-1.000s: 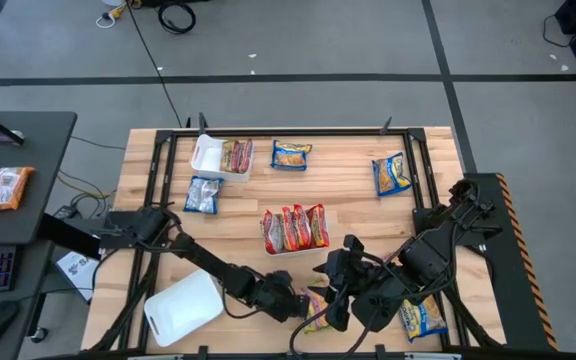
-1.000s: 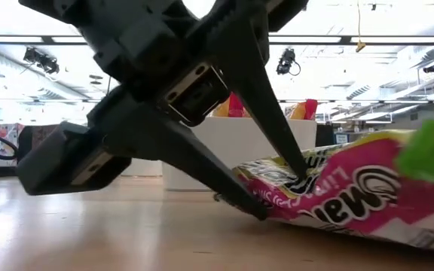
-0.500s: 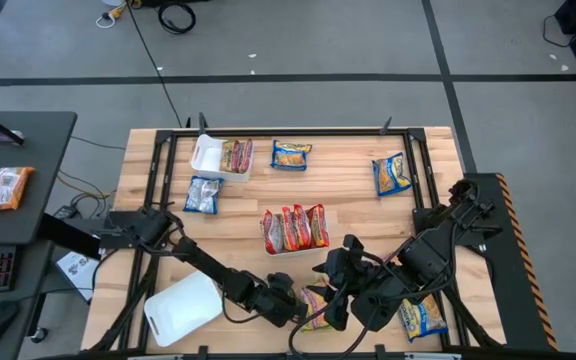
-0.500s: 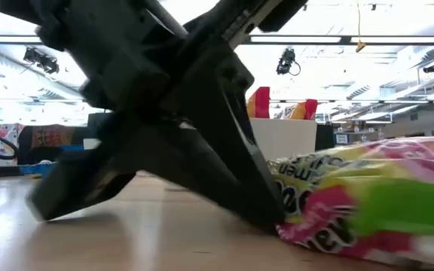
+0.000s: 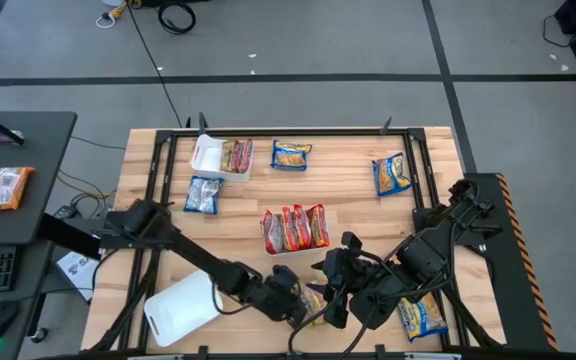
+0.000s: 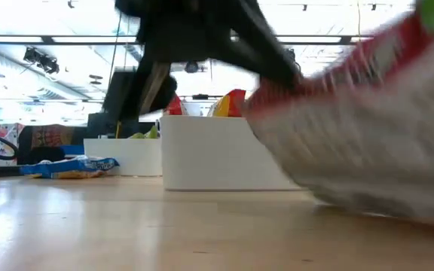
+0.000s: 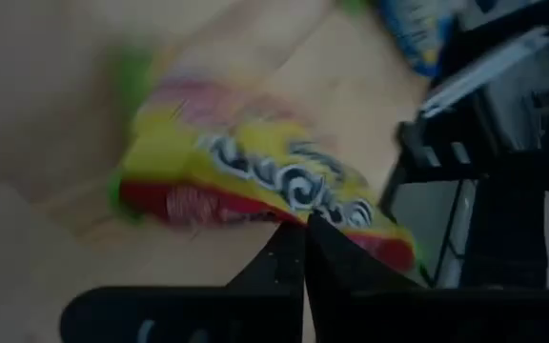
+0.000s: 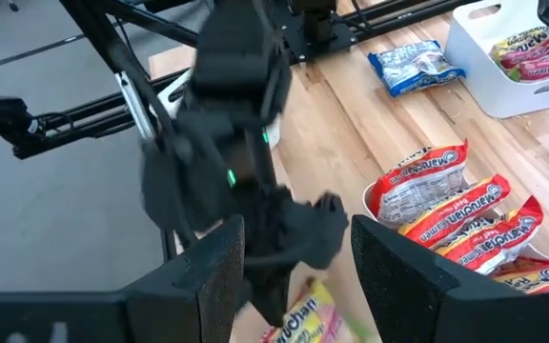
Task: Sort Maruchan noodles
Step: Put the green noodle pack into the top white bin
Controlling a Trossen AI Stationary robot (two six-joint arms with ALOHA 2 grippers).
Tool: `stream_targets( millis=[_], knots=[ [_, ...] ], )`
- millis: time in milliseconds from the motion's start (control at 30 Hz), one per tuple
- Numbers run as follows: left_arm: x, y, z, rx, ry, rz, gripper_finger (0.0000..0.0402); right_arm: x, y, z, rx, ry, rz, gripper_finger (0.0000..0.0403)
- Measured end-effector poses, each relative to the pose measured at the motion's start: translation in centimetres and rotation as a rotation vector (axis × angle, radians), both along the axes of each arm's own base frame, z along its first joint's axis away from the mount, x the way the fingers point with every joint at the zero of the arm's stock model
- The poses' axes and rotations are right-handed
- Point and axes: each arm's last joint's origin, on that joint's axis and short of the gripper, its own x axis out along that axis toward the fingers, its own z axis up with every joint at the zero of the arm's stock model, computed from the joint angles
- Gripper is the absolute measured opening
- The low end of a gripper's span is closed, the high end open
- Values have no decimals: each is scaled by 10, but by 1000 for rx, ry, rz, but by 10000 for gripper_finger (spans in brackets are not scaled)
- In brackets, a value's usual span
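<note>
Item: yellow-and-red noodle packet (image 7: 255, 181), at the table's (image 5: 348, 190) near edge, one end raised off the wood. I have the left gripper (image 5: 304, 308) clamped onto its edge. Right gripper (image 5: 330, 300) just beside it, fingers parted, holding nothing. Red packets (image 5: 295, 227) stand in the centre tray (image 5: 286, 249).

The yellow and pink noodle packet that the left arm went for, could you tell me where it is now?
In the high view the yellow and pink packet sits at the table's near edge, pinched in the left gripper, just ahead of the right gripper and below the tray of red packets.
</note>
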Motion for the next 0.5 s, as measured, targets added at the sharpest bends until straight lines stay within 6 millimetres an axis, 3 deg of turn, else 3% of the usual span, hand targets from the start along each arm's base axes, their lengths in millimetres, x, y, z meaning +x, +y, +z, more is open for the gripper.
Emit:
stream_targets(
  millis=[233, 400, 500],
  knots=[
    [-23, 6, 53, 151, -56, -165, 2, -1, -1, -1, -35, 13, 22, 199],
    [-40, 13, 66, 191, 48, -318, 1, -1, -1, -1, -50, 23, 29, 199],
    [-49, 15, 63, 219, 132, -450, 1, -1, -1, -1, -52, 24, 31, 200]
  ],
)
